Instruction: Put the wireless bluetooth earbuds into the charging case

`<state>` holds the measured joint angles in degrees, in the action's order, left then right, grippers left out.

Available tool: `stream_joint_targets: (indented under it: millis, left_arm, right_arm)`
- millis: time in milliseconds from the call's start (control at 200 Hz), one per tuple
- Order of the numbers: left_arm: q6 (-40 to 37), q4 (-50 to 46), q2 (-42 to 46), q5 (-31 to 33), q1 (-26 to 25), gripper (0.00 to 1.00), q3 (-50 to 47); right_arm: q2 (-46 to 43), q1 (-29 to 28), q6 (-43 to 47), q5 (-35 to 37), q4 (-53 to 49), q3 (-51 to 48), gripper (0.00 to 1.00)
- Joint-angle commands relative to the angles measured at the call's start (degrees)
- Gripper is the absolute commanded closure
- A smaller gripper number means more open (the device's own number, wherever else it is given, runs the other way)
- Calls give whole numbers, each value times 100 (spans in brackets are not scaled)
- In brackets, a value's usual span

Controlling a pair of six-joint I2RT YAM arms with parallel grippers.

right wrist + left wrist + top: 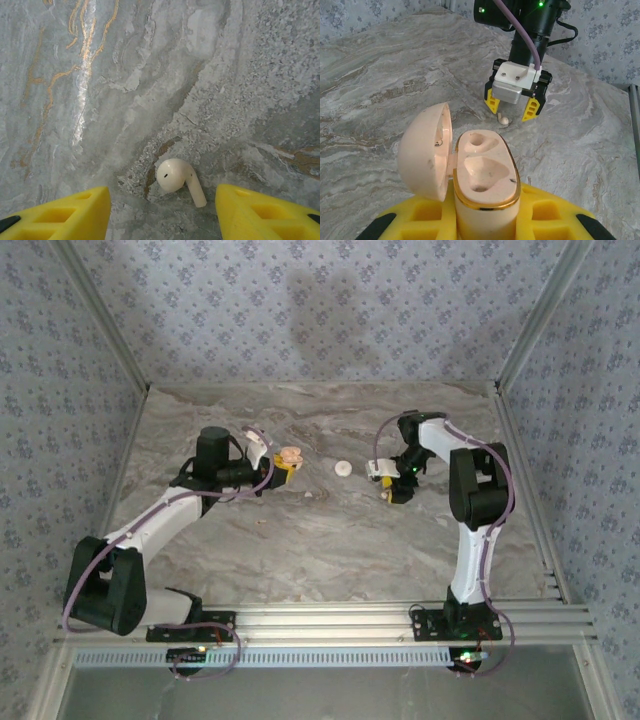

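Observation:
The peach charging case (485, 172) stands upright between the yellow fingers of my left gripper (485, 220), which is shut on it. Its lid (422, 150) hangs open to the left, and both wells are empty. From above, the case (291, 456) sits at the tip of my left gripper (284, 471), left of the table's middle. One white earbud (176, 176) lies on the marble table, stem pointing down-right. My right gripper (162, 212) hangs open over it, a yellow finger (65, 212) on each side, neither touching. From the left wrist, the earbud (503, 119) lies under my right gripper (512, 107).
A flat white round disc (343, 468) lies on the marble table (330, 540) between the two grippers. Patterned walls close in the back and both sides. An aluminium rail (330, 620) runs along the near edge by the arm bases.

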<state>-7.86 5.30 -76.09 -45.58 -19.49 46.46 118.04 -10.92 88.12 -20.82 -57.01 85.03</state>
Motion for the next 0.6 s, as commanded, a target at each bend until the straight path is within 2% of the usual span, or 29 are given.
stream_joint_targets:
  millis: [0,450,595]
  left_arm:
    - [-6,-29,-11,-63,50,80,253]
    - [16,-109,57,-91,50,81,258]
    - [42,-108,102,-100,50,81,250]
  right_arm:
    - [145,-35,-58,33,-242,154,41]
    - [-249,-103,-482,-74,-881,-144,51]
    - [-499,-130,-1319,-18,-828,-72,52]
